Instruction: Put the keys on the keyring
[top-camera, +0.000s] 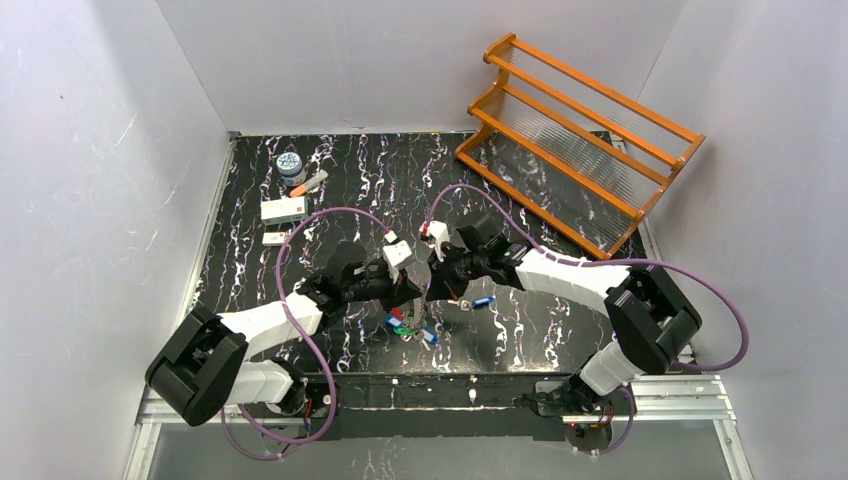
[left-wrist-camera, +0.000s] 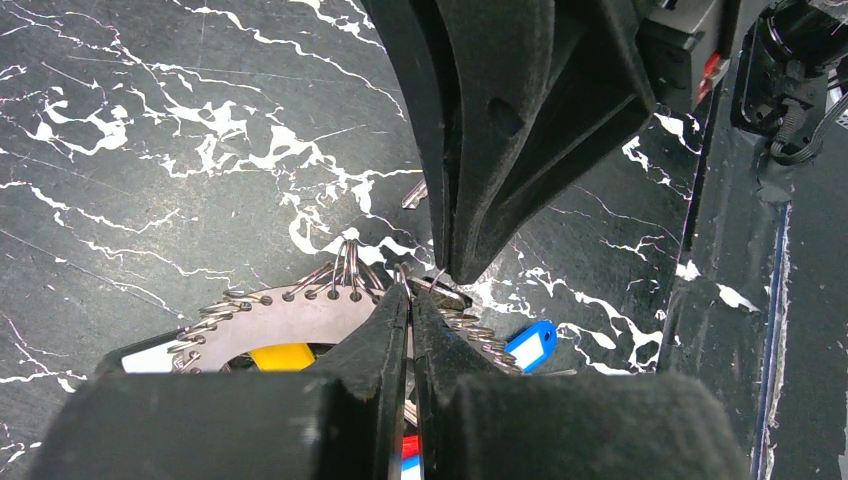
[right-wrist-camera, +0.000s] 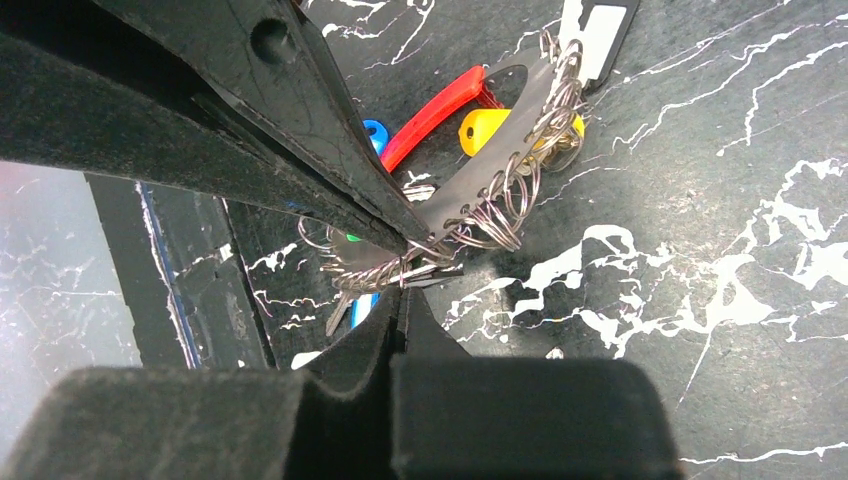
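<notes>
Claws meet at the keyring (right-wrist-camera: 500, 130) by the tabletop's (top-camera: 520, 340) near edge
Left claw (left-wrist-camera: 410, 295) pinches its band; right claw (right-wrist-camera: 400, 295) closed tight against it, hold unclear

shiny metal keyring (left-wrist-camera: 262, 318), glossy plastic tags (right-wrist-camera: 436, 108), glossy marbled table (top-camera: 352, 182), varnished wooden rack (top-camera: 598, 88)

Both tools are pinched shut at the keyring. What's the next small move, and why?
Probably hold the left tool firm on the flat silvery metal keyring and ease the right tool slightly away, tugging open the wire loop at its tips. Both shut tools meet tip to tip, and a silver key with a blue tag lies loose nearby.
</notes>
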